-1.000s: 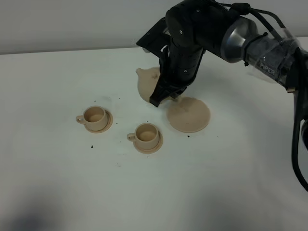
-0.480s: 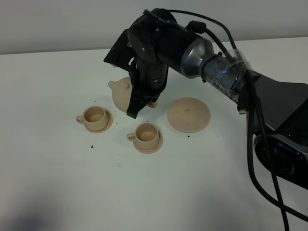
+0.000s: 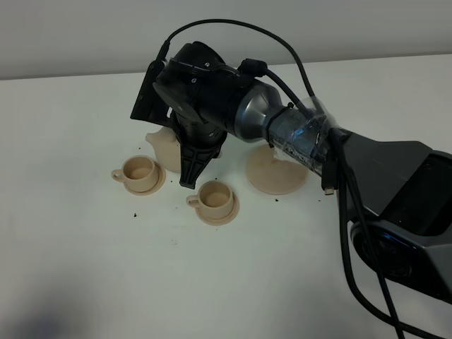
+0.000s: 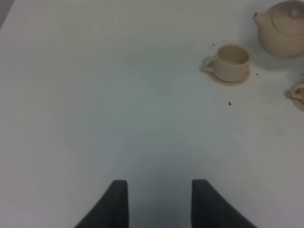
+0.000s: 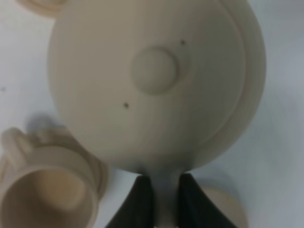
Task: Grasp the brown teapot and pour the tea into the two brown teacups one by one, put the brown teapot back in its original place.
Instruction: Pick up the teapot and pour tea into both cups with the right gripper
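Observation:
My right gripper (image 3: pixel 189 168) reaches across from the right and is shut on the loop handle of the brown teapot (image 3: pixel 162 143). It holds the pot upright, just behind and right of the left teacup (image 3: pixel 139 171). In the right wrist view the teapot (image 5: pixel 154 70) fills the frame and my fingers (image 5: pixel 141 202) clamp its handle. The second teacup (image 3: pixel 214 199) sits on its saucer in front of the gripper. The wide saucer (image 3: pixel 279 176) lies bare to the right, partly behind the arm. My left gripper (image 4: pixel 159 199) is open over bare table, far from the teapot (image 4: pixel 285 28) and the teacup (image 4: pixel 230 61).
The white table (image 3: pixel 85 268) carries small dark specks (image 3: pixel 134 214) near the cups. The right arm's thick black body (image 3: pixel 212 92) and cables hang over the middle of the table. A cup (image 5: pixel 45 190) sits close under the teapot in the right wrist view.
My right arm has carried the teapot leftward, from beside the wide saucer to just behind the left teacup. The cups and saucers have not moved.

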Motion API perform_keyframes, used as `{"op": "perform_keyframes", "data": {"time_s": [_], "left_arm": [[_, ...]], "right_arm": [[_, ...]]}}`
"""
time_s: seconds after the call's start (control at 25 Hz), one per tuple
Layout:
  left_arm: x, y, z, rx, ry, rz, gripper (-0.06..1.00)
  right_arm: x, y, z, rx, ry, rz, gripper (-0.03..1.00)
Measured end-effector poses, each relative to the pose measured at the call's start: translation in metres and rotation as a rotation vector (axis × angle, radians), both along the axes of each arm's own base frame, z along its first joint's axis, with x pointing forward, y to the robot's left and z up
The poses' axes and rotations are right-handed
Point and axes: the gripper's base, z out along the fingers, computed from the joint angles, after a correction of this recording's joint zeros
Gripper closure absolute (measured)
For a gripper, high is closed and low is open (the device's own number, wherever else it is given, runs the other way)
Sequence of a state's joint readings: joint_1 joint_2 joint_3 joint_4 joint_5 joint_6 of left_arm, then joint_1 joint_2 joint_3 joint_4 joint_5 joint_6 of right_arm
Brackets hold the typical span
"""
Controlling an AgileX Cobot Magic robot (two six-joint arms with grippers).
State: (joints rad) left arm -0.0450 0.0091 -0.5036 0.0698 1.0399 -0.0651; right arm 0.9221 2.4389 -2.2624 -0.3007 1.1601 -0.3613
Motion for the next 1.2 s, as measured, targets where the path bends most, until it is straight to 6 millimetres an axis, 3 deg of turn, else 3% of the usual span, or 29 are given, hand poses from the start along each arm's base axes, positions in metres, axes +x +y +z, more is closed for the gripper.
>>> {"op": "perform_keyframes", "data": {"time_s": [0.6, 1.2], "left_arm": [[0.0, 0.0, 0.0, 0.0, 0.0, 0.0, 0.58], [0.0, 0.0, 0.0, 0.001, 0.0, -0.001, 0.58]], "right_arm": [[-0.018, 0.015, -0.016, -0.149, -0.076, 0.1, 0.84], [-0.024, 0.024, -0.01, -0.22, -0.203, 0.18, 0.84]]}}
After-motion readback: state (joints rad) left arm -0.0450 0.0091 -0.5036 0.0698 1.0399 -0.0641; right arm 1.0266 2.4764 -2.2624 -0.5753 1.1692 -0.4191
